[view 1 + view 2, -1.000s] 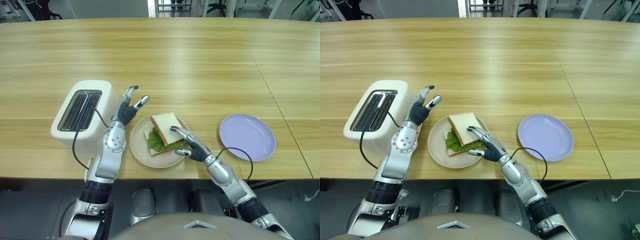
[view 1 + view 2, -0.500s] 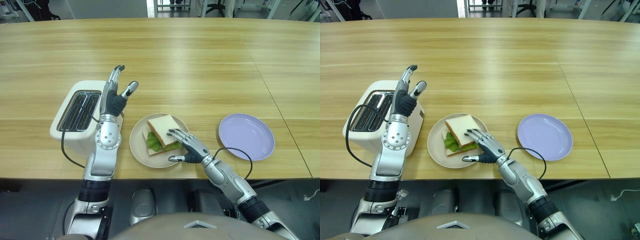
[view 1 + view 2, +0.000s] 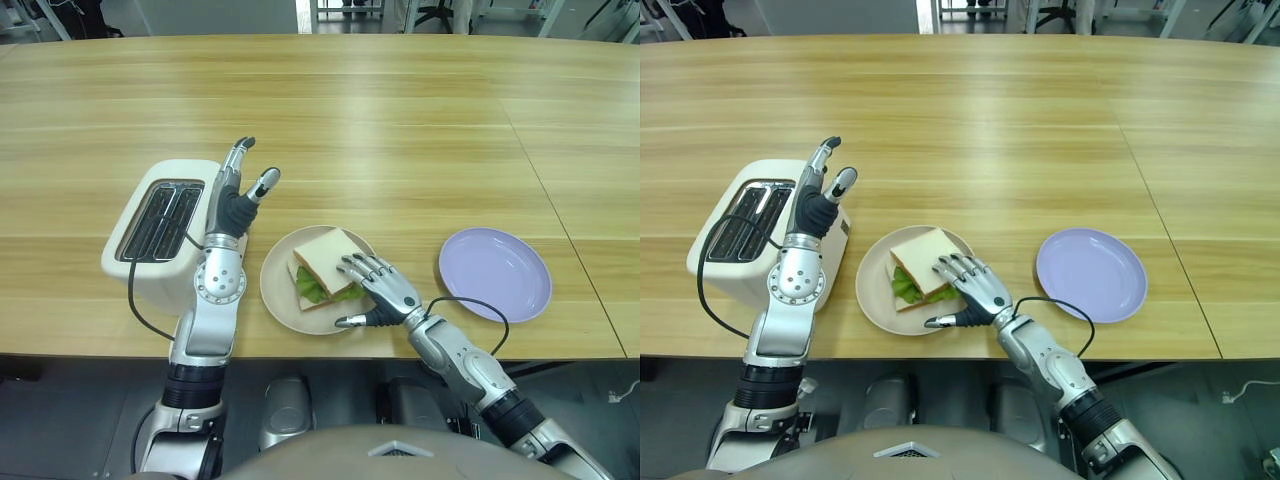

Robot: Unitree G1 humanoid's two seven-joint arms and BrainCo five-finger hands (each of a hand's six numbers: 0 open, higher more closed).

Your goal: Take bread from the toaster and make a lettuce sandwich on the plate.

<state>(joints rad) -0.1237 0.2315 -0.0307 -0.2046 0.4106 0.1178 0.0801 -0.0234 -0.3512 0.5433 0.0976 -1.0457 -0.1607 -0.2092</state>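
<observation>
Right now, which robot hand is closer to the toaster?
Left. The left hand is raised right beside the toaster; the right hand is at the sandwich on the beige plate, farther away.

Office or lab mtg room, long wood conference table (image 3: pixel 400 120), chair legs (image 3: pixel 440 15) behind (wheeled bases)

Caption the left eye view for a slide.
Right hand at the lettuce sandwich on the round beige plate; left hand upright beside the white toaster.
</observation>
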